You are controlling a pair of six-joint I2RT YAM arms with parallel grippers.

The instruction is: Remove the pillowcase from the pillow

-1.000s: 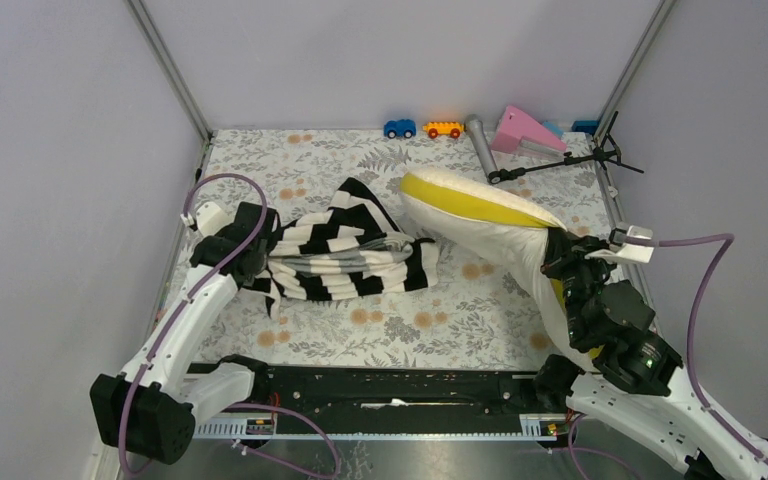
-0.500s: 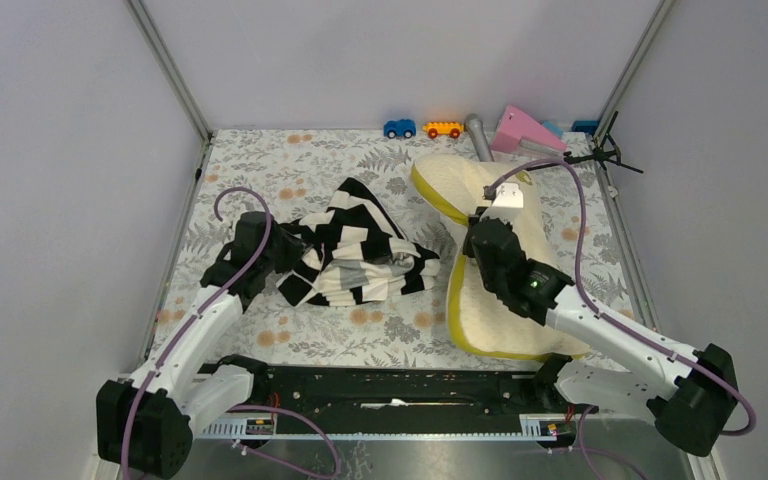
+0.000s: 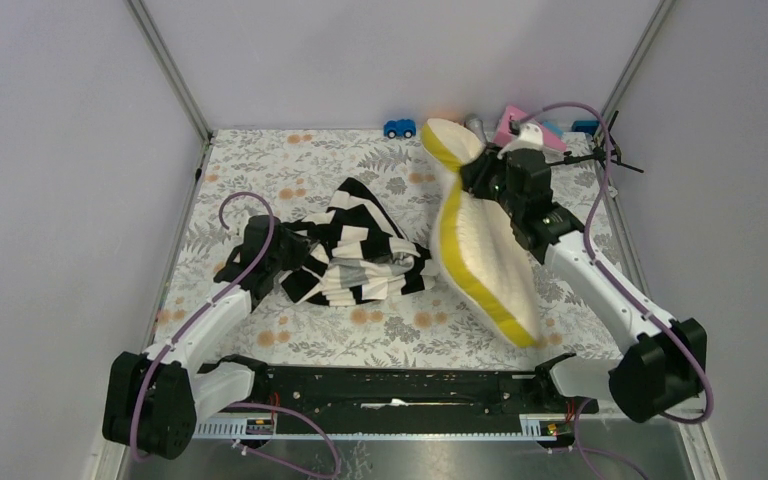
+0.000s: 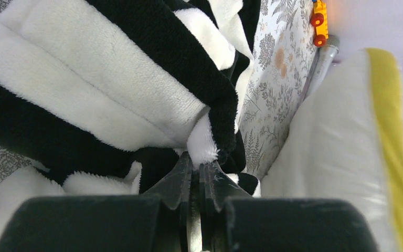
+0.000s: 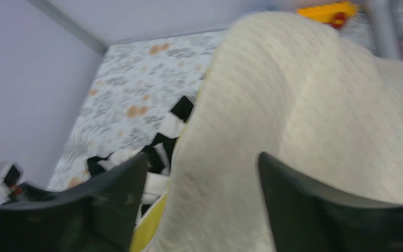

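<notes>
The black-and-white striped pillowcase (image 3: 355, 250) lies bunched on the floral cloth, left of centre, with no pillow inside it. My left gripper (image 3: 285, 262) sits at its left end, jaws shut on a fold of the plush fabric (image 4: 204, 144). The cream pillow (image 3: 485, 250) with its yellow side band (image 3: 447, 215) stands tilted on edge at the right, clear of the case. My right gripper (image 3: 495, 175) is at the pillow's upper far part. In the right wrist view its fingers (image 5: 123, 184) stand wide apart, open, with the pillow's (image 5: 294, 105) cream surface between them.
A blue toy car (image 3: 399, 128) sits at the far edge. An orange toy car (image 4: 319, 21) and a grey cylinder (image 4: 322, 58) are behind the pillow. A pink block (image 3: 512, 120) and a black stand (image 3: 600, 155) occupy the far right corner. Grey walls close in both sides.
The right arm swung the pillow from the near right up toward the far right, tipping it onto its edge, and its jaws went from shut to open. The left gripper kept its grip.
</notes>
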